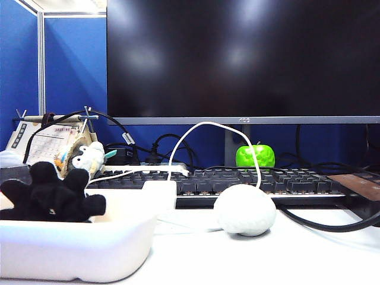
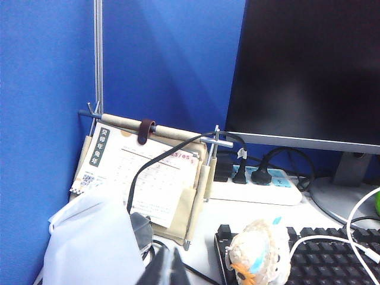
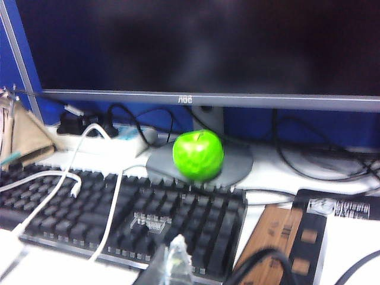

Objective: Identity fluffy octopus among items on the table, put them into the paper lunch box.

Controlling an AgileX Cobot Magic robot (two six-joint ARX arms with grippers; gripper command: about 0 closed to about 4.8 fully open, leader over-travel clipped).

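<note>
Your fluffy octopus (image 1: 50, 199) already lies inside the paper lunch box (image 1: 89, 246), at the near left of the tabletop (image 1: 285, 255). It slumps across the tray floor with its stubby arms spread, two of them poking above the rim and one draped toward the right wall. That sprawl suits a soft toy dropped in rather than arranged, and the shallow wall is enough to keep it from rolling out.

By the look of it the sorting is done: the decoys sit where they belong, outside the box. The grey-white plush (image 1: 89, 157) with the teal beak leans just behind the tray near the desk calendar (image 2: 148, 178). The white brain-shaped ball (image 1: 244, 209) rests on the tabletop to the right, well apart from the tray, in front of the keyboard (image 1: 249, 181). The green apple (image 3: 198, 155) stands on the monitor's foot behind the keyboard.

Neither arm shows in the exterior view, so both are pulled back from the work area. Your left hand (image 2: 172, 270) is clenched with nothing in it; only its dark tip shows in its wrist view, aimed past the calendar and power strip (image 2: 255, 187). Your right hand (image 3: 176, 261) shows only a blurred, pale tip above the keyboard, and it is clenched; nothing visible is held.
</note>
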